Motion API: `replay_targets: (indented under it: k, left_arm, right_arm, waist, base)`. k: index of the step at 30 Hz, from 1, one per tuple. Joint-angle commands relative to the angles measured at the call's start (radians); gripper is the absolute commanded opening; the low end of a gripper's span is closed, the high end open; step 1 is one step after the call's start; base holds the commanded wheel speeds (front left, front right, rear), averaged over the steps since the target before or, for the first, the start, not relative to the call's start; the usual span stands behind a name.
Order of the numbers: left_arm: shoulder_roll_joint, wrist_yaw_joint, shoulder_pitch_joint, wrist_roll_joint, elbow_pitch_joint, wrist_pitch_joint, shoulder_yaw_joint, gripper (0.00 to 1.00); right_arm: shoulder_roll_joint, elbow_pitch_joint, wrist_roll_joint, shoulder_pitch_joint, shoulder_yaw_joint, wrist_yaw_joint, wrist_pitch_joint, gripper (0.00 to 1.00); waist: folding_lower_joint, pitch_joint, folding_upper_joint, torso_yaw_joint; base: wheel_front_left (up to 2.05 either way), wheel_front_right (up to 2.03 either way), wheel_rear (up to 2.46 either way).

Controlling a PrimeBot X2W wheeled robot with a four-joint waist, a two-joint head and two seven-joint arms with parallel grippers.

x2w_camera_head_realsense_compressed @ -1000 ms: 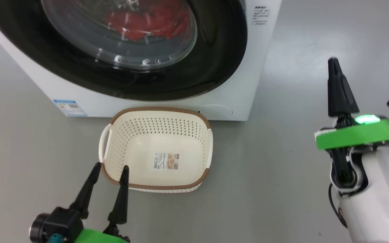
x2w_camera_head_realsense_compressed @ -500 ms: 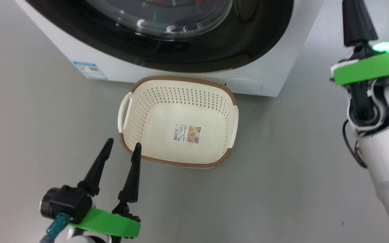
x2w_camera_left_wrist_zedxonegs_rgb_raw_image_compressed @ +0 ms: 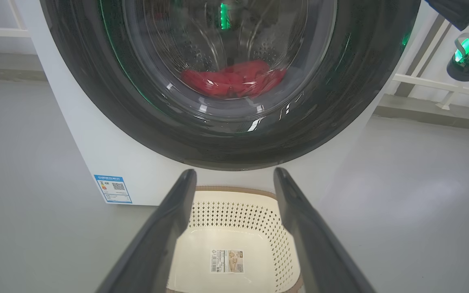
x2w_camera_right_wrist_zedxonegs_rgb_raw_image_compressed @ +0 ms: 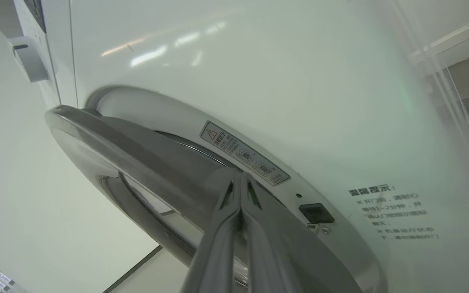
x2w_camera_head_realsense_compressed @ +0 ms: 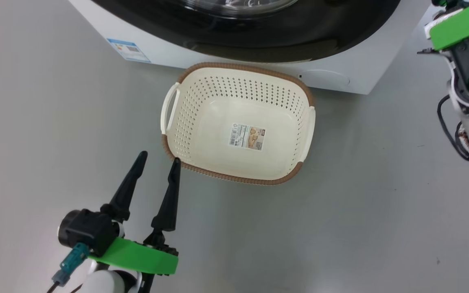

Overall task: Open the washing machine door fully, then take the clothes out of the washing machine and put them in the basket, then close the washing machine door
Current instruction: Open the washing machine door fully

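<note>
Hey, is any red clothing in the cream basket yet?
No, the cream perforated plastic basket with the brown rim holds just its paper label.

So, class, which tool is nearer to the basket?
Left. The left tool hangs open by the near left corner of the basket; the right tool, shut, is up at the edge of the washing machine door.
</note>
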Motion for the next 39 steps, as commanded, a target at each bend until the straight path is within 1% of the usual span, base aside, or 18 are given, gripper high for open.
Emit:
replay_targets:
  k: [1,8,9,17,23,30,39]
  left_arm:
    - [0.011,-0.006,-0.024,-0.007,-0.016,-0.012,0.022,1.0]
    - [0.011,-0.006,-0.041,-0.016,-0.01,-0.012,0.0,1.0]
    - [0.011,-0.006,-0.041,-0.016,-0.01,-0.012,0.0,1.0]
    - [0.011,-0.006,-0.048,-0.029,-0.007,-0.012,-0.005,1.0]
    - [0.011,-0.006,-0.045,-0.029,-0.005,-0.012,-0.002,1.0]
    - [0.011,-0.006,-0.034,-0.02,-0.003,-0.012,0.005,1.0]
    - [0.011,-0.006,-0.018,-0.009,-0.001,-0.012,0.01,1.0]
  right_arm:
    - [-0.001,-0.017,0.038,-0.026,0.014,0.001,0.022,0.0]
    - [-0.042,0.006,0.155,-0.074,0.053,0.001,0.143,0.0]
    - [-0.042,0.006,0.155,-0.074,0.053,0.001,0.143,0.0]
    - [-0.062,0.021,0.278,-0.102,0.07,0.001,0.286,0.0]
    - [-0.071,0.004,0.346,-0.086,0.08,0.001,0.389,0.0]
    - [-0.064,-0.038,0.391,-0.036,0.087,0.001,0.46,0.0]
    - [-0.051,-0.086,0.415,0.041,0.103,0.001,0.533,0.0]
  waist:
    - [0.0,0.017,-0.0001,0.013]
    - [-0.0001,0.029,-0.0001,0.03]
    - [-0.0001,0.029,-0.0001,0.03]
    - [-0.0001,0.032,-0.0001,0.04]
    - [-0.0001,0.021,-0.0001,0.038]
    - [-0.0001,-0.004,-0.0001,0.022]
    - [-0.0001,-0.04,-0.0001,0.003]
  base:
    - [0.0,0.0,0.0]
    - [0.0,0.0,0.0]
    - [0.0,0.0,0.0]
    - [0.0,0.0,0.0]
    - [0.0,0.0,0.0]
    - [0.0,0.0,0.0]
    - [0.0,0.0,0.0]
